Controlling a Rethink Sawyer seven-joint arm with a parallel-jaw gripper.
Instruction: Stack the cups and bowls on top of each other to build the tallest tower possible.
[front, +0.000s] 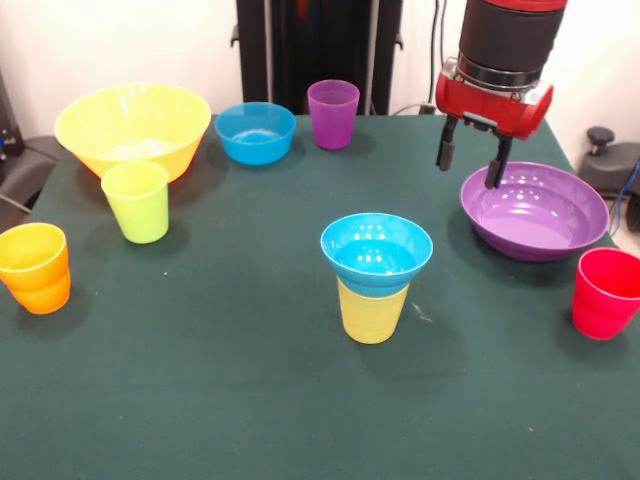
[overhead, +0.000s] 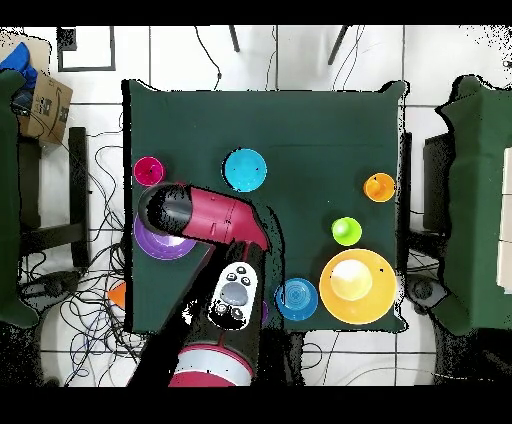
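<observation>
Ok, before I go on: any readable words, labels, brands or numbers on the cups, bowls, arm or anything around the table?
None can be read.
Glossy plastic cups and bowls, such as the small blue bowl seated in the yellow cup: plain, no print.
Red and black arm's gripper: no legible marking.
Cardboard box off the table: printing too small to read.

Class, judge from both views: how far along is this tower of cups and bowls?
Done: one blue bowl sits in the yellow cup, two pieces high. In hand: nothing; the gripper hangs with fingers apart above the purple bowl, empty. Left: the large yellow bowl, purple bowl, second blue bowl, and the green, orange, purple and red cups.
</observation>
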